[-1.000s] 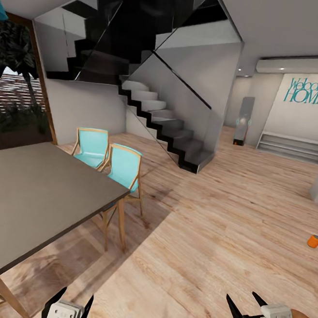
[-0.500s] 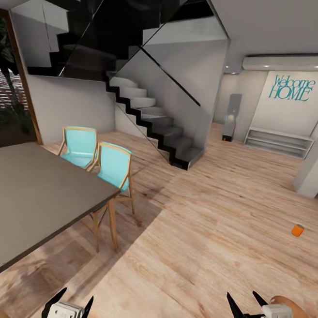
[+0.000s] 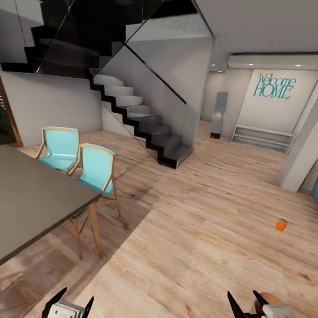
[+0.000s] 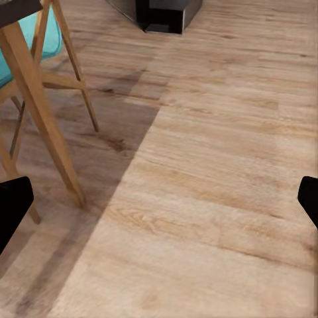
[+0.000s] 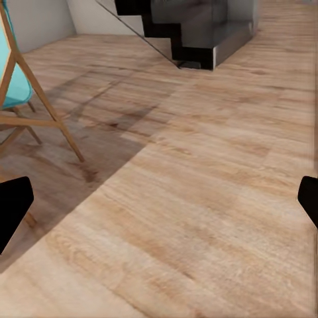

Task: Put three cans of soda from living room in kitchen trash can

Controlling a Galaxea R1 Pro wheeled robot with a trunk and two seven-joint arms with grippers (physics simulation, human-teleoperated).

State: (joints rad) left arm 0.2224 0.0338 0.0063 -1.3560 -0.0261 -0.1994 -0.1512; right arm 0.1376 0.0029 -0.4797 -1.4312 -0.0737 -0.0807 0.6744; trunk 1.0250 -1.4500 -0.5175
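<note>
You had one orange soda can (image 3: 281,224) standing on the wood floor (image 3: 195,240), ahead to your right, well apart from both arms. Your left gripper (image 3: 68,304) and right gripper (image 3: 247,307) hung low with jaws spread wide, holding nothing.

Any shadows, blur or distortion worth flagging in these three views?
Head view: wide-angle bend at the edges, dark shadow under the table, can small but sharp. Left wrist view: soft grain, chair legs cast a shadow. Right wrist view: similar, stairs slightly blurred.
</note>
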